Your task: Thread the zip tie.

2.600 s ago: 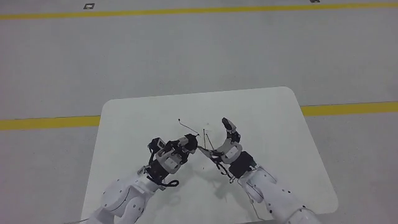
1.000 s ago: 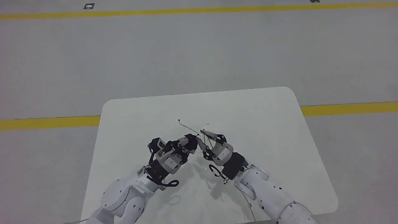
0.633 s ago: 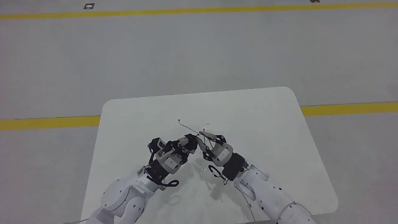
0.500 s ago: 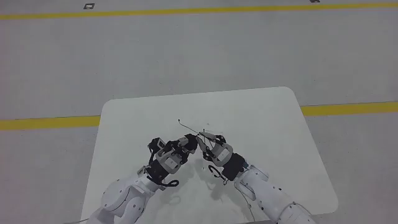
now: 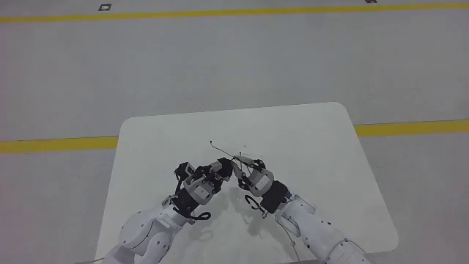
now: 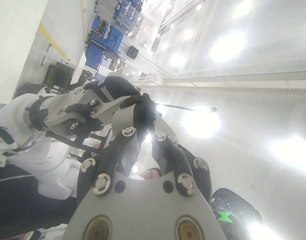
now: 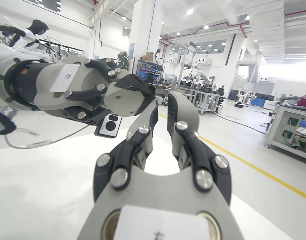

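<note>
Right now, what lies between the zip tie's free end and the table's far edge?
Nothing. In the top view, the stretch of white table beyond the zip tie is bare up to the far edge.

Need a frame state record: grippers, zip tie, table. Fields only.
left gripper: shut on zip tie, held above the table
zip tie: thin black strip, sticks out past the left gripper, small knob at the free end
right gripper: open, tips right against the left gripper's tips
threaded: cannot tell
table: white, rounded corners
</note>
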`<action>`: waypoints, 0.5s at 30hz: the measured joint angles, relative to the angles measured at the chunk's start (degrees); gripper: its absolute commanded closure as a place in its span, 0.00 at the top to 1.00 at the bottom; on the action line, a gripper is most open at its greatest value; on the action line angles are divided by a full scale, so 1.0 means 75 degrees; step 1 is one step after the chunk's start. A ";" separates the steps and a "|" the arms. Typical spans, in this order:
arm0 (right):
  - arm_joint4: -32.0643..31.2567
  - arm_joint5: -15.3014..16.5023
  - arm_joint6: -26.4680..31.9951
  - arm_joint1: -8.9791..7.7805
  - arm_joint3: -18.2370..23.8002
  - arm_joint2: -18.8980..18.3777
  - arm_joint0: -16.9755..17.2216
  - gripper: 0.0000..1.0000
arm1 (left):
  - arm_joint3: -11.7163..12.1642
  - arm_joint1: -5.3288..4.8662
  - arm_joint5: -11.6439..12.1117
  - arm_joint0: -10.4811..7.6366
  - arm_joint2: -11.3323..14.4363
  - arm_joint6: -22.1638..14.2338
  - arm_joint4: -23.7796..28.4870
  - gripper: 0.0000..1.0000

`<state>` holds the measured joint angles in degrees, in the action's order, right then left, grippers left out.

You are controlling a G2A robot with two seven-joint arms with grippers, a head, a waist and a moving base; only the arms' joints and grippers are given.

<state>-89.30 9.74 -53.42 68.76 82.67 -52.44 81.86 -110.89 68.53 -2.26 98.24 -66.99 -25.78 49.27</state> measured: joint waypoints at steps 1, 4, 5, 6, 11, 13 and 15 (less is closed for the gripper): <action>-0.0002 0.0001 0.0000 0.0004 -0.0002 -0.0001 -0.0001 0.11 | 0.0000 0.0000 0.0000 0.0000 0.0000 0.0000 0.0000 0.00; -0.0004 0.0001 -0.0002 0.0015 -0.0008 -0.0009 -0.0003 0.11 | 0.0000 0.0000 0.0000 0.0000 0.0000 0.0000 0.0000 0.00; -0.0004 0.0001 -0.0001 0.0019 -0.0011 -0.0013 -0.0005 0.11 | 0.0000 0.0000 0.0000 0.0000 0.0000 0.0000 0.0000 0.00; -0.0004 0.0003 -0.0001 0.0023 -0.0015 -0.0018 -0.0008 0.10 | 0.0000 0.0000 0.0000 0.0000 0.0000 0.0000 0.0000 0.00; -0.0015 0.0020 -0.0007 0.0038 -0.0034 -0.0042 -0.0025 0.10 | 0.0000 0.0000 0.0000 0.0000 0.0000 0.0000 0.0000 0.00; -0.0029 0.0032 -0.0013 0.0043 -0.0039 -0.0051 -0.0027 0.10 | 0.0000 0.0000 0.0000 0.0000 0.0000 0.0000 0.0000 0.00; -0.0046 0.0046 -0.0016 0.0047 -0.0042 -0.0060 -0.0028 0.10 | 0.0000 0.0000 0.0000 0.0000 0.0000 0.0000 0.0000 0.00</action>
<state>-89.64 10.09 -53.54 69.11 82.35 -52.89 81.65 -110.89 68.53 -2.26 98.24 -66.99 -25.78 49.27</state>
